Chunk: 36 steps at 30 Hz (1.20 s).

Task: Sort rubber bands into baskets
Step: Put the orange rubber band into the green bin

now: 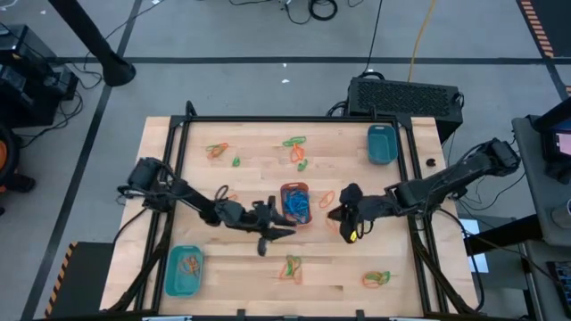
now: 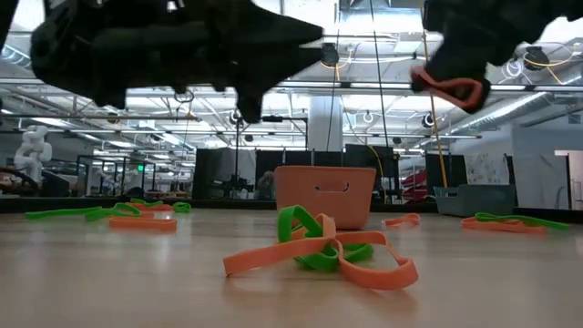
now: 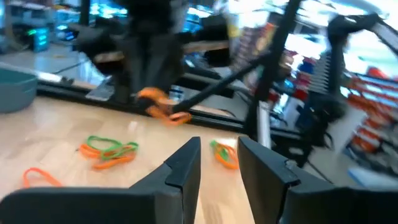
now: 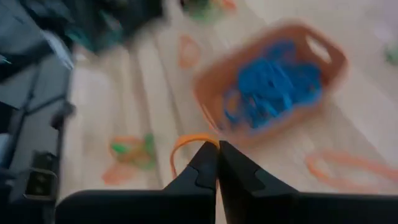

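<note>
My right gripper is shut on an orange rubber band, just right of the orange basket, which holds blue bands. The low view shows this band well above the table. My left gripper is open and empty, high over the table just near-left of the orange basket. One teal basket stands at the far right. The other, at the near left, holds orange bands. Loose orange and green bands lie around the table. My right gripper pinches the orange rubber band between its two fingertips, at one point on the loop. The fingers slant down toward the table. The rest of the loop hangs slack below and beside the fingers, lifted clear of the table.
Clumps of orange and green bands lie at the far middle, the far left, the near right and right of the orange basket. A black frame borders the table. A dark box stands beyond the far edge.
</note>
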### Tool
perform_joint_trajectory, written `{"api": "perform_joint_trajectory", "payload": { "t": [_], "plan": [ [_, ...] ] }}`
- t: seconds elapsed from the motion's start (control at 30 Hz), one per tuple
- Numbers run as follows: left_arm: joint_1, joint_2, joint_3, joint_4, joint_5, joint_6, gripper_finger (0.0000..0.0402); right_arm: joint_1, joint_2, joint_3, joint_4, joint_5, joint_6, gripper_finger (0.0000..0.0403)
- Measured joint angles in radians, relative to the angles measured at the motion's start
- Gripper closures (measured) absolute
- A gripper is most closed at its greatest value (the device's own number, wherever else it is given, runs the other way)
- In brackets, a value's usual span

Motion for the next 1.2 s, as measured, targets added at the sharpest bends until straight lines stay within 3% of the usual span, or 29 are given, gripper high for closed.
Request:
{"api": "perform_joint_trajectory", "payload": {
  "t": [0.27, 0.47, 1.2],
  "plan": [
    [0.022, 0.106, 0.172, -0.042, -0.028, -0.045, 0.0288, 0.033, 0.061, 0.001, 0.198, 0.073, -0.098, 0.0402],
    [0.041, 0.125, 0.243, -0.180, -0.034, -0.045, 0.0288, 0.035, 0.125, 0.000, 0.281, 0.088, -0.103, 0.0403],
    [0.057, 0.125, 0.263, -0.213, -0.095, -0.044, 0.0288, 0.024, 0.153, 0.000, 0.354, 0.124, -0.107, 0.0402]
  ]
}}
